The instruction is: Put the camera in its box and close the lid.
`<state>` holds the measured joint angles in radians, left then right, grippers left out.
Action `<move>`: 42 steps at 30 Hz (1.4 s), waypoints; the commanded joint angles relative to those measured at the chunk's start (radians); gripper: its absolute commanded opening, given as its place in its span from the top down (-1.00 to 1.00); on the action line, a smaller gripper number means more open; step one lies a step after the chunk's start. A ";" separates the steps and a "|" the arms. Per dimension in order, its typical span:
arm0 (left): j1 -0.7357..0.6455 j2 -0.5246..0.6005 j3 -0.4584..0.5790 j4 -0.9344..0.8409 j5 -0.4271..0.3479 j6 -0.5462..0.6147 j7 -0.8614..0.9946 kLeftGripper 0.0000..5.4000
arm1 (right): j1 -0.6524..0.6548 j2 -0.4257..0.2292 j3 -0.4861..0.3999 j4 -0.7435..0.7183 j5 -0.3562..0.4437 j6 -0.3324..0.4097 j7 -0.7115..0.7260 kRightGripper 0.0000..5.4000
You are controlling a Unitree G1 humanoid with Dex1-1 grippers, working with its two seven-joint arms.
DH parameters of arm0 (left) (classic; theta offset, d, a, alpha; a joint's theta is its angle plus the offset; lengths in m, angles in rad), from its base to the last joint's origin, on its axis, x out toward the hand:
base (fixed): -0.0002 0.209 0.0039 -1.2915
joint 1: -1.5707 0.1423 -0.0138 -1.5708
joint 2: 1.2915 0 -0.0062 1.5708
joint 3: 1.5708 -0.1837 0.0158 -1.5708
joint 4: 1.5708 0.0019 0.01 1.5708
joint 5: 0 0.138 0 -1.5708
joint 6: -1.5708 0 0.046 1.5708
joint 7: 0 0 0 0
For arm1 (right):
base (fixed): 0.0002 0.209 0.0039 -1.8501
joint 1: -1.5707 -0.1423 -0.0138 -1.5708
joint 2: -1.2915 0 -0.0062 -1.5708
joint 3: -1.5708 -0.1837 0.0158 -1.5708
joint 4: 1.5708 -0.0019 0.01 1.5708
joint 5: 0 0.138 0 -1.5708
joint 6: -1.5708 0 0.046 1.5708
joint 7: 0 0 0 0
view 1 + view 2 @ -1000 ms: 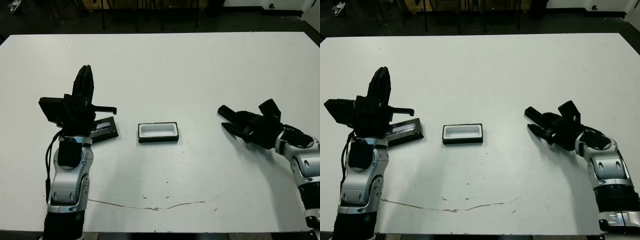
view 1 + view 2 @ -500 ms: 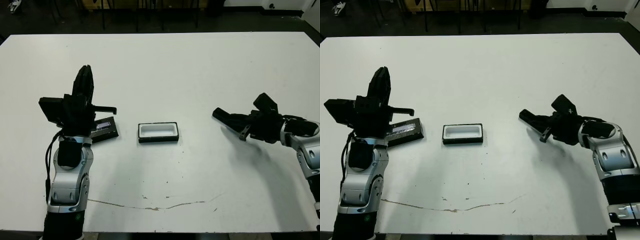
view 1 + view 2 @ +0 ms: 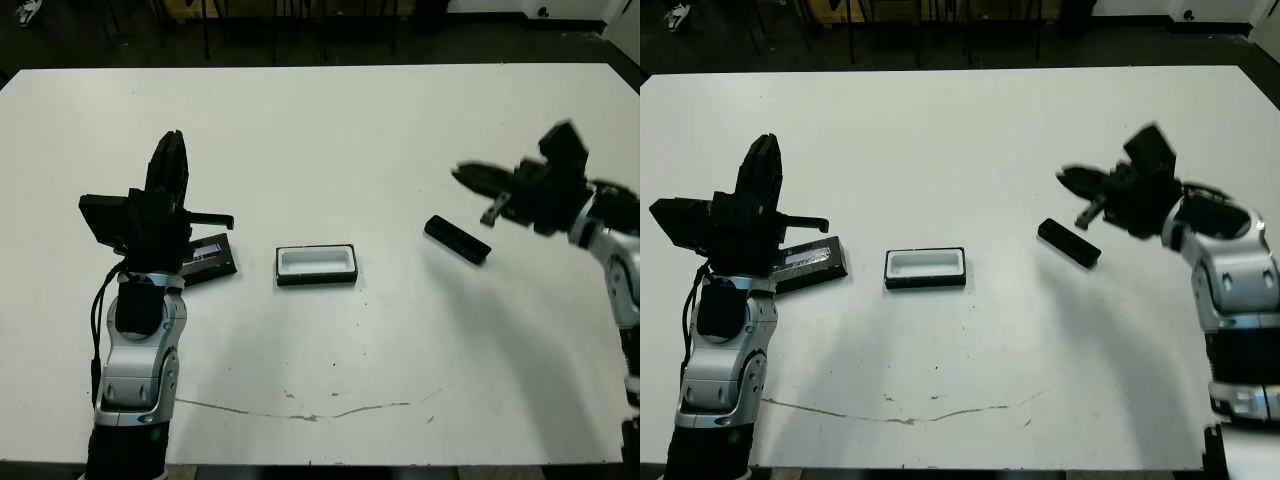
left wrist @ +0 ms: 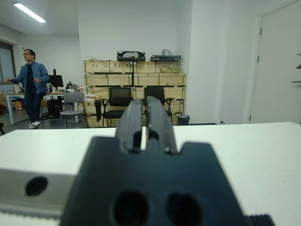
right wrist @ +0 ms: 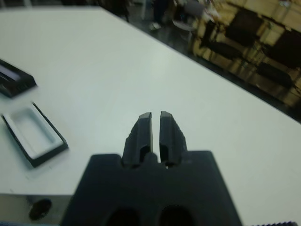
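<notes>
The camera [image 3: 457, 239], a slim black bar, lies loose on the white table to the right of the box. The box [image 3: 316, 264] sits mid-table with its white lining facing up and nothing in it; it also shows in the right wrist view [image 5: 35, 136]. The lid [image 3: 207, 258], with a silvery label, lies flat just left of the box, partly behind my left arm. My right gripper [image 3: 464, 176] hovers above and beyond the camera, shut on nothing. My left gripper [image 3: 172, 150] points upward over the lid, shut and holding nothing.
The table's front edge has a thin brown crack line [image 3: 300, 412]. Beyond the table, the left wrist view shows a person [image 4: 33, 84] standing near chairs and wooden crates [image 4: 131, 73]. The lid's corner [image 5: 14, 80] appears in the right wrist view.
My right gripper has risen from low over the camera and swung back to the right, leaving the camera lying on the table. The left arm, box and lid have not moved.
</notes>
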<state>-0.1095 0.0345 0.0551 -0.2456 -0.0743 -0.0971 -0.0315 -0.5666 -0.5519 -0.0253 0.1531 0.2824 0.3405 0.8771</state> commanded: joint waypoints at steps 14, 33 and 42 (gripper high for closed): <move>0.026 0.004 0.005 0.007 -0.004 0.016 0.000 1.00 | 0.066 -0.065 0.039 0.172 -0.116 -0.149 0.041 0.60; 0.019 0.007 0.005 0.013 -0.004 0.017 -0.002 1.00 | 0.119 -0.075 0.039 0.175 -0.109 -0.096 0.071 -0.63; 0.019 0.009 0.008 0.006 -0.004 0.027 -0.004 1.00 | 0.177 -0.067 0.072 0.165 -0.138 -0.067 0.058 -1.00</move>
<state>-0.1039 0.0349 0.0576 -0.2460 -0.0802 -0.0925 -0.0345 -0.4145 -0.6177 0.0370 0.3161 0.1527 0.2534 0.9413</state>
